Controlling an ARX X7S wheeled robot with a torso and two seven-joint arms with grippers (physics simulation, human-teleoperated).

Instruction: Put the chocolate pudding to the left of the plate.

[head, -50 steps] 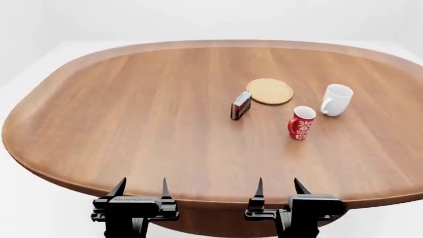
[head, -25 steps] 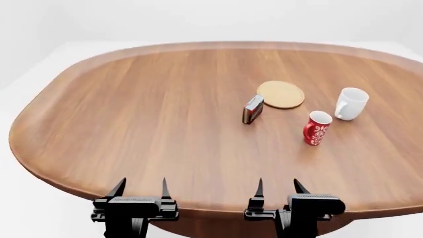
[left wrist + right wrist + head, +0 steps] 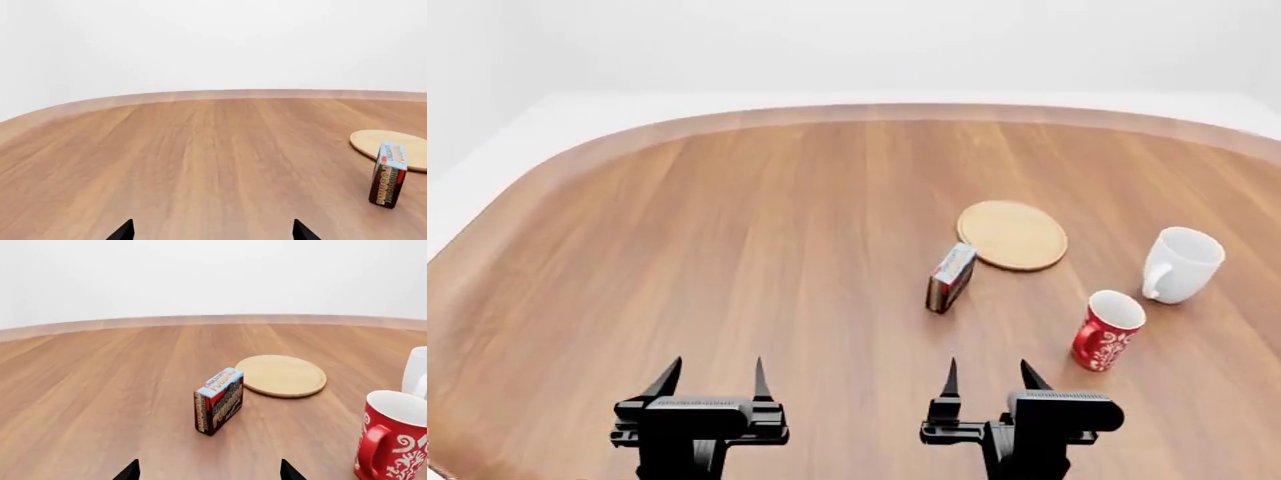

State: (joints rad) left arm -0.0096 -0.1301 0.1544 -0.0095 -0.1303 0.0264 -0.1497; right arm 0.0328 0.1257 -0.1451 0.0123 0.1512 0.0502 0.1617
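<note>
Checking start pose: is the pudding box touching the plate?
Apart. In the right wrist view, bare table shows between the chocolate pudding and the plate; the head view shows the gap too.

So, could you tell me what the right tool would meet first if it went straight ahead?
Probably the chocolate pudding, standing on edge roughly ahead of the open right tool; the plate lies beyond.

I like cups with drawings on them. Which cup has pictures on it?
The red mug, patterned with white swirls, standing nearer the robot. The white mug beside it is plain.
</note>
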